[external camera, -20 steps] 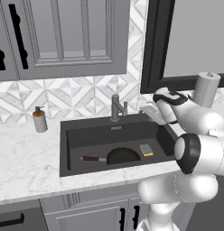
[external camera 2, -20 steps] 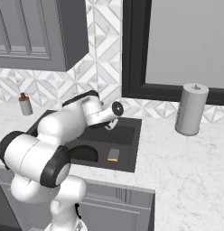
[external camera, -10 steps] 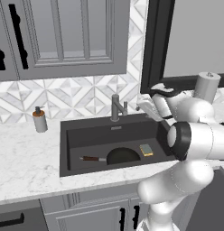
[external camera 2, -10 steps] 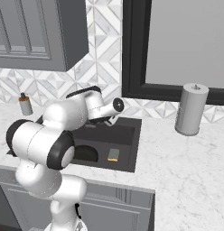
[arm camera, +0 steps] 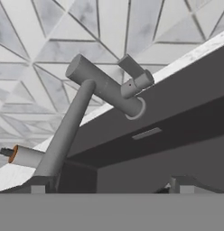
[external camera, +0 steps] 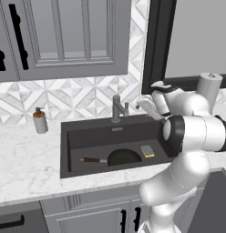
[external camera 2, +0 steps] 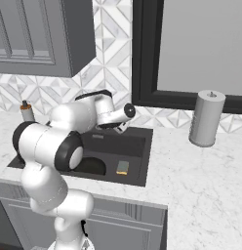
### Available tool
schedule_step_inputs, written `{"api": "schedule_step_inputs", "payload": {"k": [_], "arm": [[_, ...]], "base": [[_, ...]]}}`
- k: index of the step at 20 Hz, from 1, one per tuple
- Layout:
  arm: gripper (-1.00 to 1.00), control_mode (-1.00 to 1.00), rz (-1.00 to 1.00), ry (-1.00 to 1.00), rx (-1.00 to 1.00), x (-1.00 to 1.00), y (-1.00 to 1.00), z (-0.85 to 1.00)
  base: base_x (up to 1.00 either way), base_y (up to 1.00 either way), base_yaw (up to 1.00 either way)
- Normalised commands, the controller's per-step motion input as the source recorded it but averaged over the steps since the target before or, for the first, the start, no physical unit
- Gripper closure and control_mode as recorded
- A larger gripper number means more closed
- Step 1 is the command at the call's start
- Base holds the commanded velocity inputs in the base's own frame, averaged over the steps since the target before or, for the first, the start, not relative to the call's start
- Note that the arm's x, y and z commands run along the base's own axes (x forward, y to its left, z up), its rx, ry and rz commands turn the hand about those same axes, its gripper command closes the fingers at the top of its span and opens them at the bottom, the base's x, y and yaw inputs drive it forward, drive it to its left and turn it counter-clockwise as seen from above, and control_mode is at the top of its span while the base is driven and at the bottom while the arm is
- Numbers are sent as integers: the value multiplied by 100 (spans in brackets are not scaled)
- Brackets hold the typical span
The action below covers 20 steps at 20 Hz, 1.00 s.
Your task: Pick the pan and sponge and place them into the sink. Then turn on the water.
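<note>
Dark grey and sunk into the white marble counter (external camera: 23,159), the sink (external camera: 71,152) already holds both task items: the pan (external camera: 123,158) lies on the basin floor with its reddish-brown handle (external camera: 93,160) stretching toward the left wall, and the sponge (external camera: 147,151), green face up, rests just beside the pan's right edge, close to the right wall of the basin. From the right base view the sponge (external camera 2: 123,167) sits near the front right corner of the sink (external camera 2: 140,161), with the pan (external camera 2: 91,167) partly hidden behind the arm. The gripper (external camera: 146,105) hangs above the back right part of the basin, near the faucet (external camera: 116,108) but apart from it, pointing toward the tiled backsplash (external camera: 78,98). In the hand view the faucet (arm camera: 93,101) is tilted across the frame, its small lever (arm camera: 134,74) sticking out to one side, and the two fingertips (arm camera: 39,186) stand far apart at the bottom with nothing between them. No stream runs from the spout. A soap dispenser (external camera: 40,120) stands on the counter left of the sink, and a paper towel roll (external camera 2: 206,118) stands upright on the counter to its right, below the dark-framed window (external camera 2: 191,49).
</note>
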Motion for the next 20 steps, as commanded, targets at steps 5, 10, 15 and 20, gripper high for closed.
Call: {"api": "schedule_step_inputs", "payload": {"k": [5, 10, 15, 20], "arm": [[-100, -100, 0, 0, 0, 19, 8, 0], [-100, -100, 0, 0, 0, 21, 15, 0], [-100, -100, 0, 0, 1, 34, 0, 0], [-100, -100, 0, 0, 1, 34, 0, -10]], "base": [[0, 0, 0], [0, 0, 0], [0, 0, 0], [0, 0, 0]]}}
